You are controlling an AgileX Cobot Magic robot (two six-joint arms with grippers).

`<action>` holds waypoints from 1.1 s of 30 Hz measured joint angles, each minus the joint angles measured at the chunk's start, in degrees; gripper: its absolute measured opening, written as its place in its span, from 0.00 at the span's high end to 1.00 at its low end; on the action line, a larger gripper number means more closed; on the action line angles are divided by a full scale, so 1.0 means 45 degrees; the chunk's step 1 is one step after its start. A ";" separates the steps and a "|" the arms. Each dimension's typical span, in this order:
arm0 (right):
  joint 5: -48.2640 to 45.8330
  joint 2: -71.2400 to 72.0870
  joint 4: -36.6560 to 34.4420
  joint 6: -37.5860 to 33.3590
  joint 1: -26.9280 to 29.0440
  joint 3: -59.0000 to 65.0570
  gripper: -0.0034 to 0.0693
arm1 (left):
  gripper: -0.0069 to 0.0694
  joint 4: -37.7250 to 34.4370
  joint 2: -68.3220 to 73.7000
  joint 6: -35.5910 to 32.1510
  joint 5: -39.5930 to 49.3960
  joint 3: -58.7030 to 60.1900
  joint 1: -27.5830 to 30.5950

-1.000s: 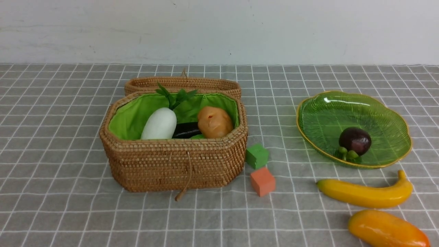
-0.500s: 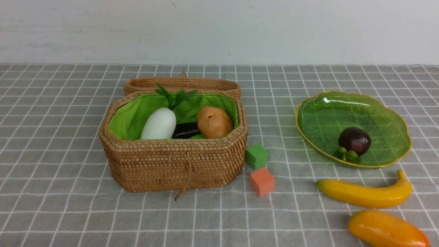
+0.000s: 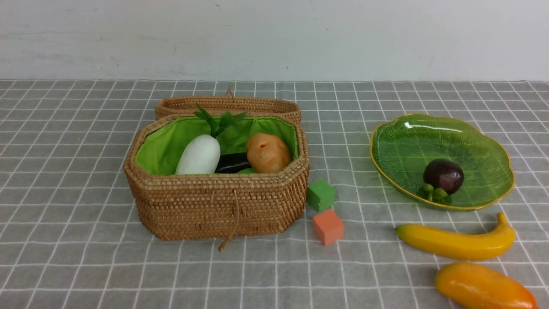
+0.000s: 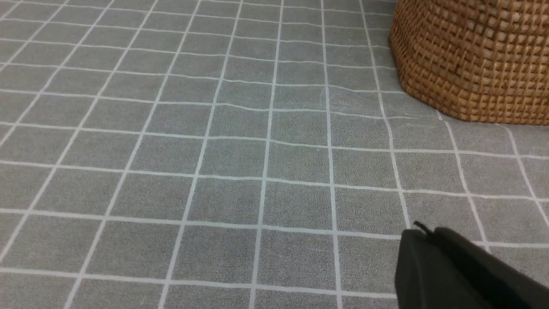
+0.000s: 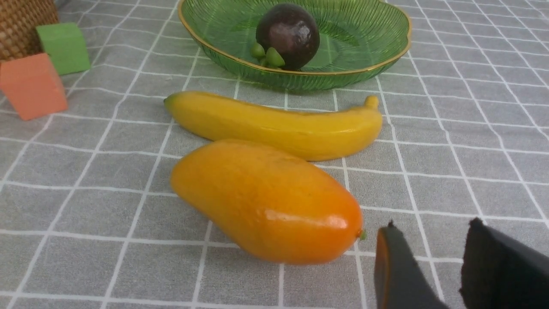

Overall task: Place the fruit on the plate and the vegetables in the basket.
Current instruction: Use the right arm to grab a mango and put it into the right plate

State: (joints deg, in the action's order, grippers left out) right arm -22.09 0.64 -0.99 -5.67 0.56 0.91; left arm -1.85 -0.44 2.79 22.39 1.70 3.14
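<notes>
Grey checked cloth over tabletop (image 3: 85,266), white wall behind.
Right end effector (image 5: 433,227): part open, empty, above the table, short of mango (image 5: 266,201).
Left end effector (image 4: 422,234): shut, empty.
Mango: on cloth, nearer robot than banana (image 5: 274,124) and plate (image 5: 377,64). Long axis crosswise, nub end pointing right, roughly parallel to banana.
Advice: straddle narrow width at mid-length; glossy skin may slip.

No text, label, brand, number or sign is showing legibly in any view. The basket (image 3: 193,210), the plate (image 3: 441,137), the green cube (image 3: 321,195) and the orange cube (image 3: 328,226) are bearing no readable markings.
</notes>
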 joint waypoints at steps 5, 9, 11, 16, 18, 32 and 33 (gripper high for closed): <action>0.0000 0.0000 0.0000 0.0000 0.0000 0.0000 0.62 | 0.89 0.0000 0.0000 0.0000 0.0000 0.0000 0.0000; 0.0646 0.0000 0.0087 0.0000 0.0000 0.0093 0.62 | 0.89 0.0000 0.0000 0.0000 0.0000 0.0000 0.0000; 0.1586 0.0000 -0.0037 0.0092 0.0000 0.0146 0.62 | 0.89 0.0000 0.0000 0.0000 0.0000 0.0000 0.0000; 0.4421 0.0000 -0.0756 0.1333 0.0000 0.0146 0.62 | 0.89 0.0000 0.0000 0.0000 0.0000 0.0000 0.0000; 0.6037 0.0000 -0.1326 0.2654 0.0000 0.0146 0.62 | 0.88 0.0000 0.0000 0.0000 0.0000 0.0000 0.0000; 0.2937 -0.2557 -0.0581 0.4771 0.0000 -0.7014 0.62 | 0.86 0.0000 0.0000 0.0000 0.0000 0.0000 0.0000; 0.1928 -0.3384 -0.0409 0.4644 0.0000 -0.8166 0.62 | 0.86 0.0000 0.0000 0.0000 0.0000 0.0000 0.0000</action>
State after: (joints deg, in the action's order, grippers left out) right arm -13.42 -14.59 -2.83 15.23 0.56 -35.84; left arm -1.85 -0.44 2.79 22.39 1.70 3.14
